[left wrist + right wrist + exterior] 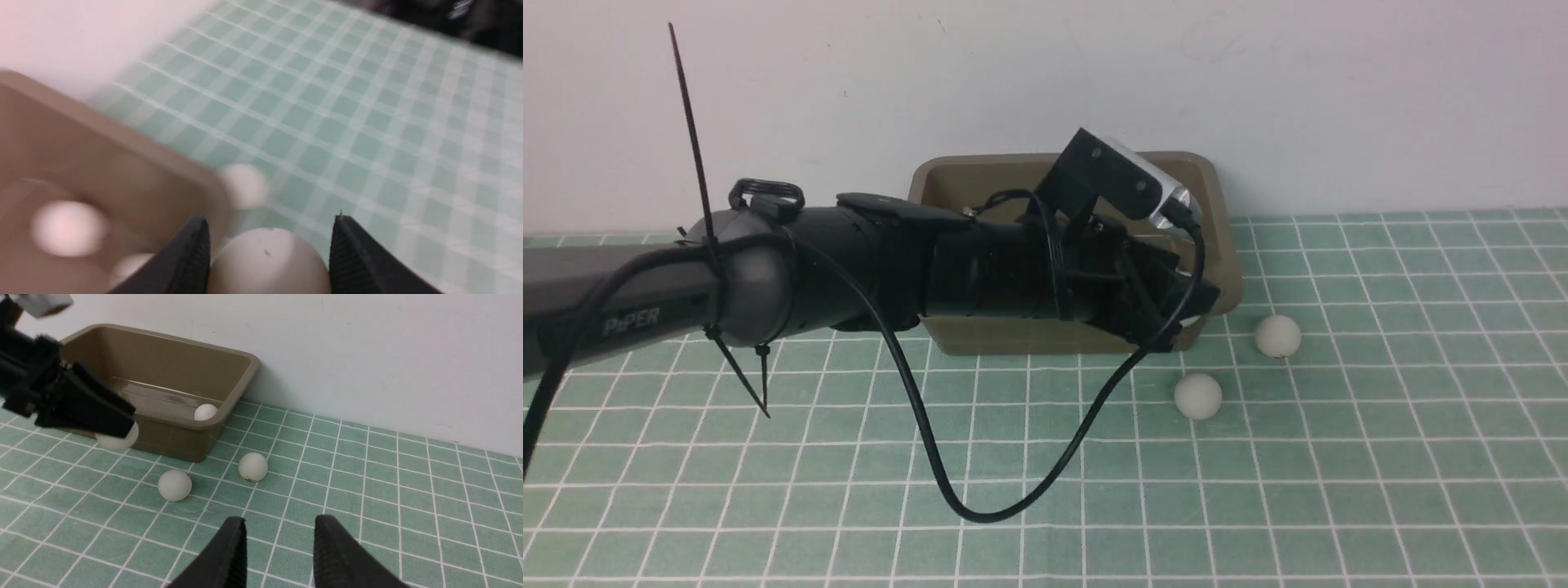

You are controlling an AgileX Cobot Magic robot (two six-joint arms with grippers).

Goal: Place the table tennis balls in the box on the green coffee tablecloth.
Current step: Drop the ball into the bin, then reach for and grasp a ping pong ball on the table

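The left end effector [269, 234] is grasping a table tennis ball. In the left wrist view this held ball [267, 265] sits low in the centre of the frame, and both black fingers [192, 257] touch its sides. In the right wrist view it hangs at the upper left, just in front of the near wall of the box [163, 361]. It has left the green coffee tablecloth [408, 490].

One ball [205, 412] lies inside the box by its near rim, and the blurred left wrist view shows two pale shapes in there. Two loose balls [175, 484] [253, 466] rest on the cloth near the box's corner, a little apart from each other. The right end effector [280, 526], at the bottom of its frame, is released, with its jaws apart and nothing between them.

The step in hand looks like carrying the held ball over the rim. A light, smooth ball slips easily, so the grip should pass through its middle and be firm before lifting. It should rise clear of the rolled rim and move well inside the walls. A low release would help stop it bouncing out, and the arm's dangling cable should stay away from the loose balls.
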